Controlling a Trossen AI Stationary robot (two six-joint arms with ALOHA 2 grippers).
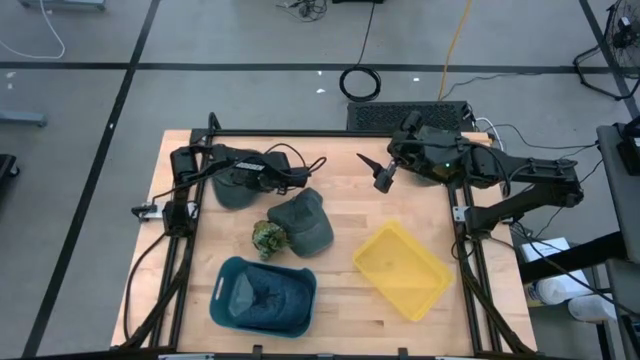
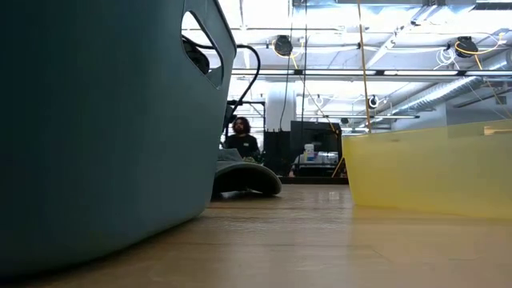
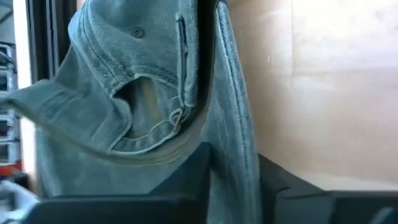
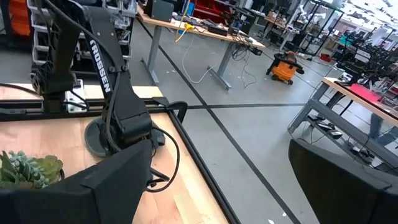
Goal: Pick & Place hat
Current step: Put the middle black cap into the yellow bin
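Observation:
A grey-green cap (image 1: 305,222) lies on the wooden table near its middle, and shows low on the boards in the low view (image 2: 244,176). My left gripper (image 1: 298,186) reaches from the table's left, slanting down, and is shut on a second cap. This second dark cap (image 1: 233,192) lies under the left arm. My right gripper (image 1: 381,172) hangs open, raised well above the table at the far right, with nothing between its fingers (image 4: 112,186). My left gripper pinches a stitched edge of the second cap (image 3: 231,143), which looks like its brim, between its two fingers (image 3: 186,180). The fingers come slanting down from the table's left. The cap near the middle rests crown up on the table.
A blue bin (image 1: 262,295) with dark cloth inside stands at the near left, a yellow bin (image 1: 400,268) at the near right. A small green leafy thing (image 1: 268,238) sits beside the cap. A person (image 2: 240,138) sits in the room beyond the table.

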